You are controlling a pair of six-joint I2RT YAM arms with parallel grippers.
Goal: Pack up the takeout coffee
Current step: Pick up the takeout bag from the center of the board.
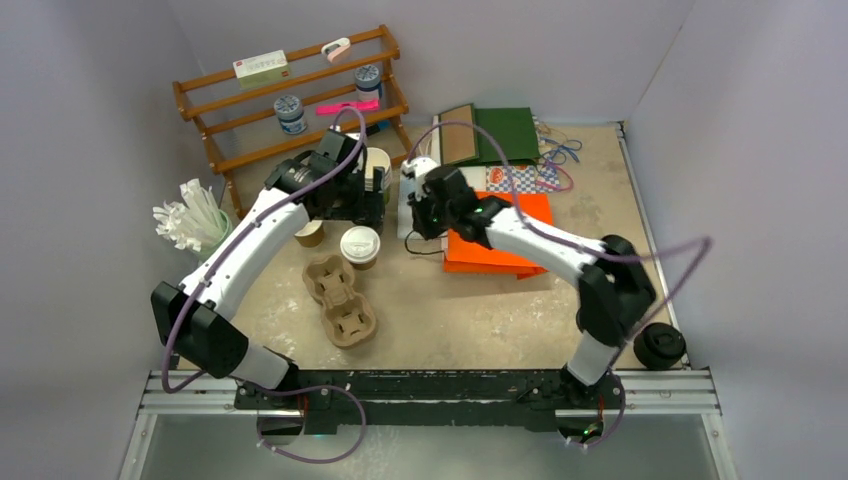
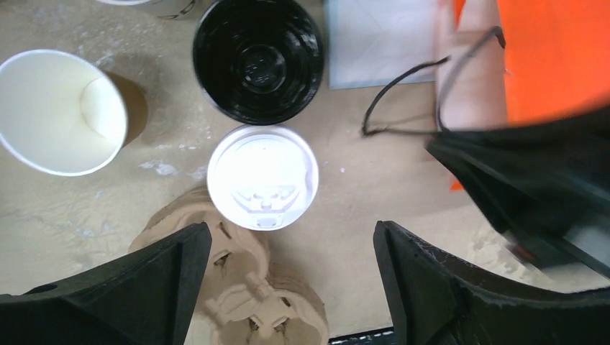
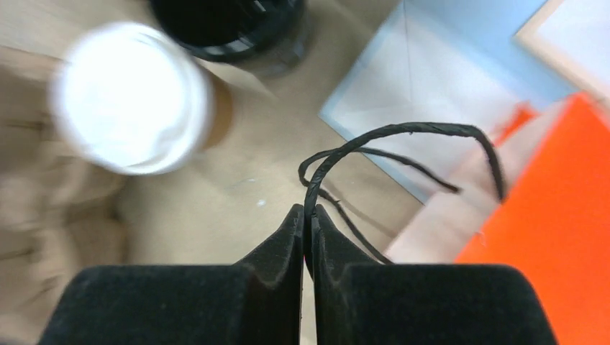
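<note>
A kraft coffee cup with a white lid point(image 1: 360, 245) point(image 2: 262, 177) point(image 3: 129, 97) stands on the table beside a pulp cup carrier point(image 1: 340, 295) point(image 2: 244, 287). A second kraft cup point(image 1: 310, 233) point(image 2: 61, 111) stands open and lidless to its left. My left gripper point(image 2: 291, 280) hangs open above the lidded cup and carrier, with nothing between its fingers. My right gripper point(image 3: 308, 215) is shut on the black cord handle point(image 3: 403, 133) point(image 2: 431, 93) of an orange paper bag point(image 1: 500, 235) point(image 3: 561, 215) that lies flat.
A black cup point(image 2: 257, 57) point(image 3: 230, 25) stands just behind the lidded cup. A wooden rack point(image 1: 290, 90) fills the back left, with a bundle of white utensils point(image 1: 190, 215) beside it. Green folders point(image 1: 505, 135) lie at the back. A black lid point(image 1: 660, 345) sits near the right arm's base.
</note>
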